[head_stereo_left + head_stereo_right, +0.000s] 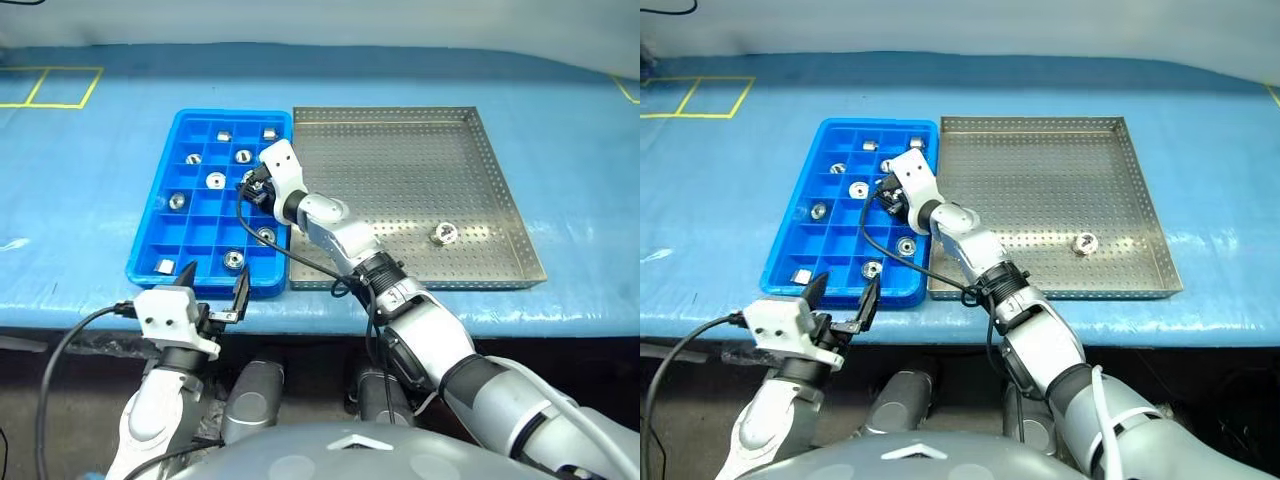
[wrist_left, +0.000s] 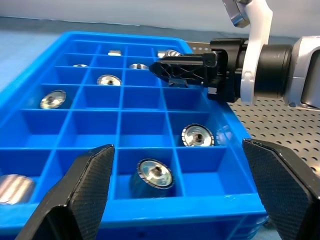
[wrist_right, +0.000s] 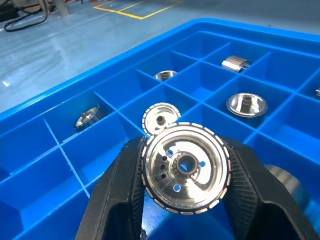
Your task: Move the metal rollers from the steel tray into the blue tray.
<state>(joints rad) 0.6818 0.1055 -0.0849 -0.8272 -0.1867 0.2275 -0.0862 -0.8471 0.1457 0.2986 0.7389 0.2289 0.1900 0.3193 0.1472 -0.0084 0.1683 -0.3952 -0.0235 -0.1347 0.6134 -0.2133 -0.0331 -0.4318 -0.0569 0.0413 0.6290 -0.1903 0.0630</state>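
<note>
Bright, even overhead light. Soft glare on the worktop [image 1: 80,190], sharp glints on the metal rollers [image 3: 186,167]. Blurred near pincer fingers [image 2: 80,195] in the left wrist view.

The right arm [image 1: 340,235] is built of silver-grey rounded segments joined by black bands, with a ribbed black collar near the forearm and a white angled bracket at the wrist. A thin black cable loops along it. The right gripper [image 3: 185,165] has 2 black fingers with ribbed inner pads. The left gripper [image 1: 215,295] has 2 black textured fingers on a white boxy wrist block with small dark screws; a black cable trails from it.
</note>
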